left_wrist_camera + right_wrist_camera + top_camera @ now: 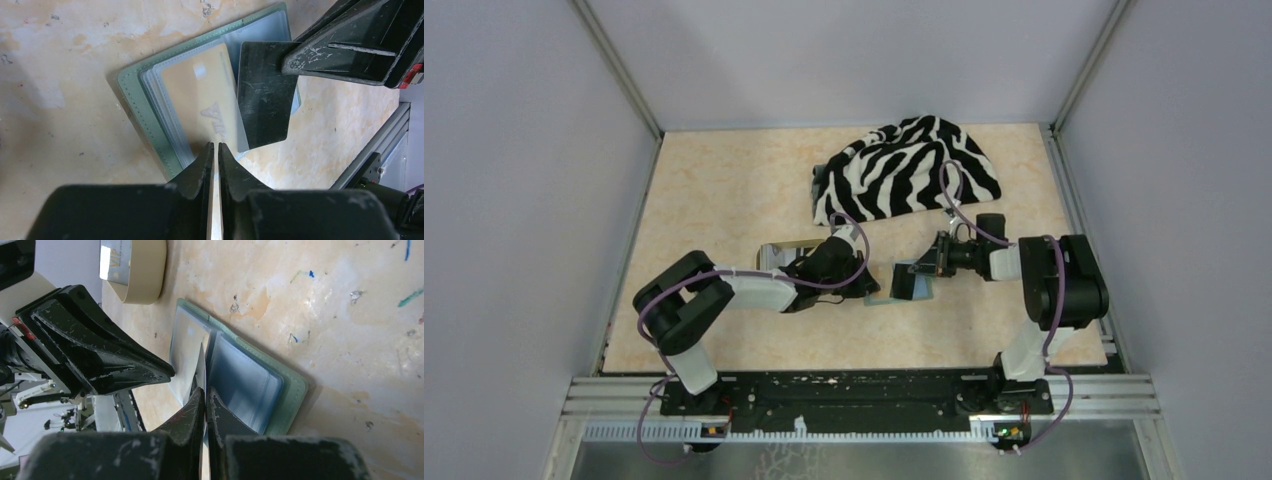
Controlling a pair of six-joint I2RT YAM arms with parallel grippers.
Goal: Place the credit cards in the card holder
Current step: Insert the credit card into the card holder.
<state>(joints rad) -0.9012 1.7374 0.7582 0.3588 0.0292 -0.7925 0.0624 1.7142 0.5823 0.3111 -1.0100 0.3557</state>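
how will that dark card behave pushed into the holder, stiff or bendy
The dark card probably stays stiff: pinched by one edge in the jaws of the right gripper, it juts out flat without sagging. Its smooth face may slip. The clear sleeves look softer and may buckle.

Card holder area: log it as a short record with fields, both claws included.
card holder: lies open on the table, clear sleeves facing up
gold card: inside a clear sleeve
dark card: pinched at one corner by the right claw, over the open sleeves; cannot tell if its edge is in one
left claw: closed, apparently on a sleeve's edge
tray: tan, beside the holder, contains a spare card
zebra cloth: far side, apart
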